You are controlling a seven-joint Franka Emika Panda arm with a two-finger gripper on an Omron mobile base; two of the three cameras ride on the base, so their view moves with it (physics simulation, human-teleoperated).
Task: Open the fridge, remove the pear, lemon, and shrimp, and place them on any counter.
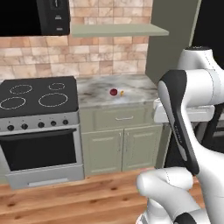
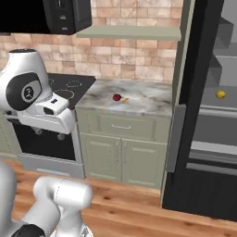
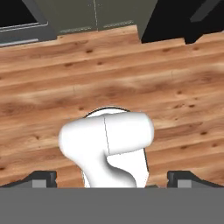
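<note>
Gripper [image 3: 112, 178]: jaws spread wide, holding nothing, pointed down over the wood floor [image 3: 175, 87]. Counter [image 2: 152, 104]: pear [image 2: 117, 97] with shrimp [image 2: 125, 99] just beside it, mid-surface. Fridge [image 2: 203, 139]: door open, lemon [image 2: 221, 94] on an inner shelf.

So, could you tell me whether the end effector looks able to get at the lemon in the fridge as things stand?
Probably yes, after a long swing. The fridge door stands open, and the lemon sits alone on a shelf with nothing in front. The end effector is open but faces the wooden floor, well away from it.
</note>
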